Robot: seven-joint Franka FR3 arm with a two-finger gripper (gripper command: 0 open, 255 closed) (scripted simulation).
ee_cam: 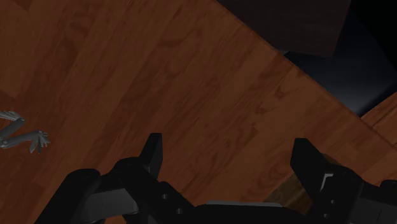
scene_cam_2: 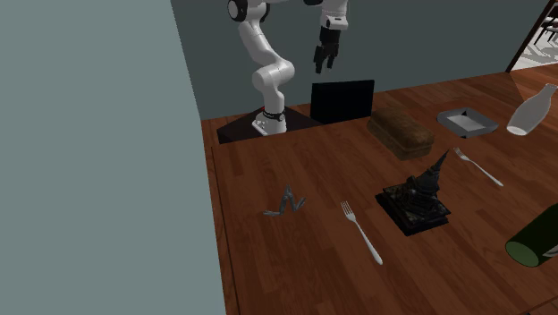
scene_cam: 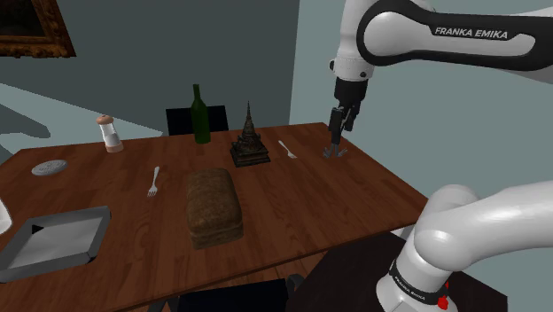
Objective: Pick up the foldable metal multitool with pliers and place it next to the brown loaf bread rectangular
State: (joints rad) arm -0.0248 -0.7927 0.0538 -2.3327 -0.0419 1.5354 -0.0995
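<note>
The grey metal multitool (scene_cam_2: 286, 203) lies splayed open on the wooden table (scene_cam_2: 295, 268), near the edge at the second exterior view's left; it also appears as the multitool (scene_cam: 334, 152) and the multitool (ee_cam: 22, 133). The brown rectangular loaf (scene_cam: 213, 206) lies mid-table, also seen as the loaf (scene_cam_2: 401, 131). My black gripper (scene_cam: 337, 133) hangs in the air well above the table, open, with nothing between its fingers. The gripper (scene_cam_2: 324, 58) is apart from the tool. In the wrist view the tool lies off to the side of one finger (ee_cam: 151, 149) of the gripper (ee_cam: 230, 156).
A dark pagoda statue (scene_cam: 250, 140), a green bottle (scene_cam: 201, 113), two forks (scene_cam: 153, 182) (scene_cam: 287, 149), a shaker (scene_cam: 110, 133), a small grey dish (scene_cam: 50, 167) and a grey tray (scene_cam: 53, 239) share the table. A dark chair (scene_cam_2: 342, 100) stands at the table's edge by the stand.
</note>
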